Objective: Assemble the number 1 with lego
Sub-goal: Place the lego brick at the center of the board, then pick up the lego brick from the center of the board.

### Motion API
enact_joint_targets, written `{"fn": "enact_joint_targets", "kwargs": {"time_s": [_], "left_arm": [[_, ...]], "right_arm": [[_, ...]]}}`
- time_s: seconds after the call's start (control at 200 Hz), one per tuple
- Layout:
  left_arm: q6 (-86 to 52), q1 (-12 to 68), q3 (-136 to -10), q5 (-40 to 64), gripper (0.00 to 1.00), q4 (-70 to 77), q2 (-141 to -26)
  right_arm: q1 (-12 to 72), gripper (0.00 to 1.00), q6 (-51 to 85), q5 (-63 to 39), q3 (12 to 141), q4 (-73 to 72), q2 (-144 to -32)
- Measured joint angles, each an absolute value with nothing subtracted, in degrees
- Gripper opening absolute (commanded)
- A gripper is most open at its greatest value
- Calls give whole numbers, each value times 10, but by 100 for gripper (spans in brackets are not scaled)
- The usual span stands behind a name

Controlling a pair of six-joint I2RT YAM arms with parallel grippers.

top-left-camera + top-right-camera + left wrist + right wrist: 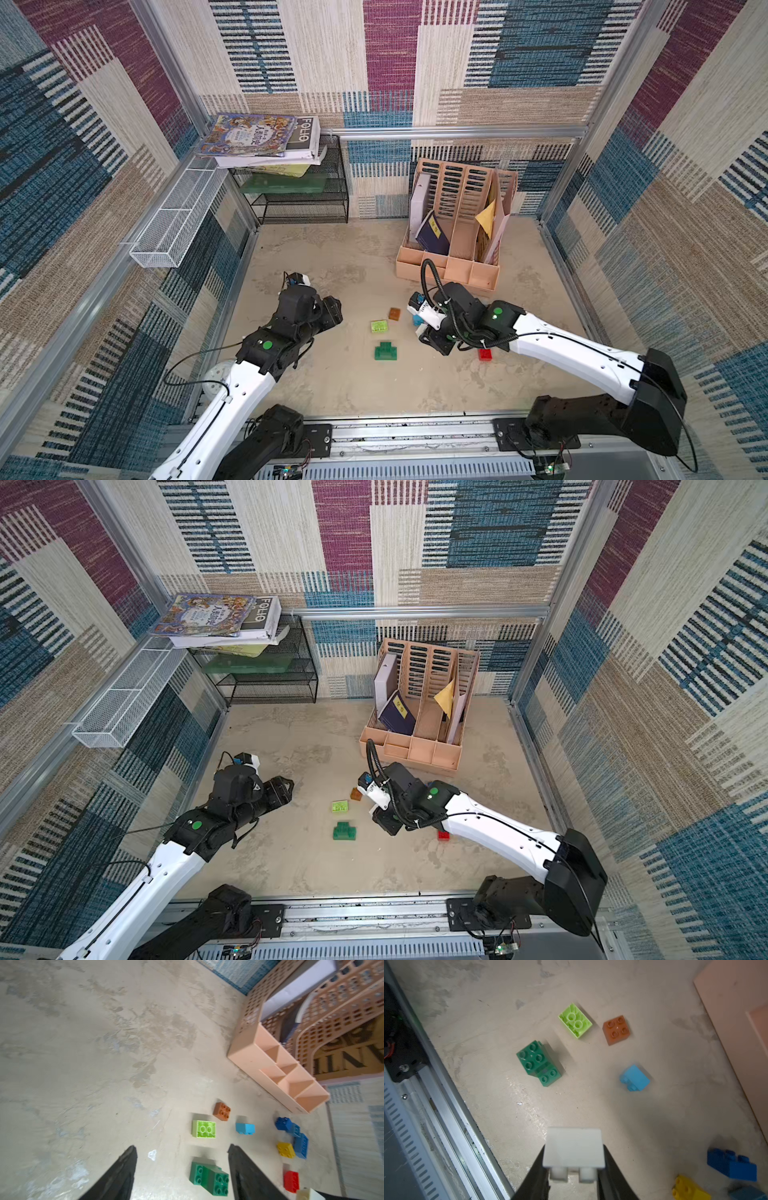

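- Your right gripper is clamping a cream brick, studs toward the wrist, above the table. The dark green stack is lying well ahead of it.
- Your left gripper is standing wide open and empty, and the stack is sitting untouched just ahead of it.
- An upturned lime brick and a brown brick are lying near the stack on the mottled beige tabletop, inside patterned fabric walls.
- Both arms are reaching in from the near rail, angling toward the middle.

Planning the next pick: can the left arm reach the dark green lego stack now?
Probably yes: the left pincer is open and empty, and the dark green stack lies uncovered close by, with nothing between them.
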State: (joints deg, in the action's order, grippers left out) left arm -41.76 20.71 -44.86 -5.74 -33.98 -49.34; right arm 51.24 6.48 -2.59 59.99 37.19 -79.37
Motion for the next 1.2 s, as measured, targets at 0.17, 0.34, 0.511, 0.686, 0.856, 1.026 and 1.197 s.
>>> {"fn": "enact_joint_targets", "kwargs": {"time_s": [0.17, 0.34, 0.511, 0.686, 0.856, 1.026, 1.197], "left_arm": [[-450, 206, -429, -87, 72, -342, -506], [-466, 205, -413, -93, 72, -342, -510], [-474, 204, -406, -93, 72, -342, -510], [-475, 203, -404, -92, 72, -340, -512], [-475, 202, -404, -92, 72, -338, -517], [-475, 200, -404, -90, 72, -332, -526], [-475, 200, -404, -88, 72, -329, -532]], "right_arm": [[518, 20, 124, 0, 674, 474, -919], [513, 22, 162, 8, 709, 516, -997], [494, 31, 183, 10, 733, 536, -1059], [482, 58, 188, 12, 755, 545, -1097], [477, 70, 189, 12, 756, 544, -1095], [478, 67, 189, 12, 739, 527, -1073], [489, 64, 168, 21, 715, 490, -1054]]}}
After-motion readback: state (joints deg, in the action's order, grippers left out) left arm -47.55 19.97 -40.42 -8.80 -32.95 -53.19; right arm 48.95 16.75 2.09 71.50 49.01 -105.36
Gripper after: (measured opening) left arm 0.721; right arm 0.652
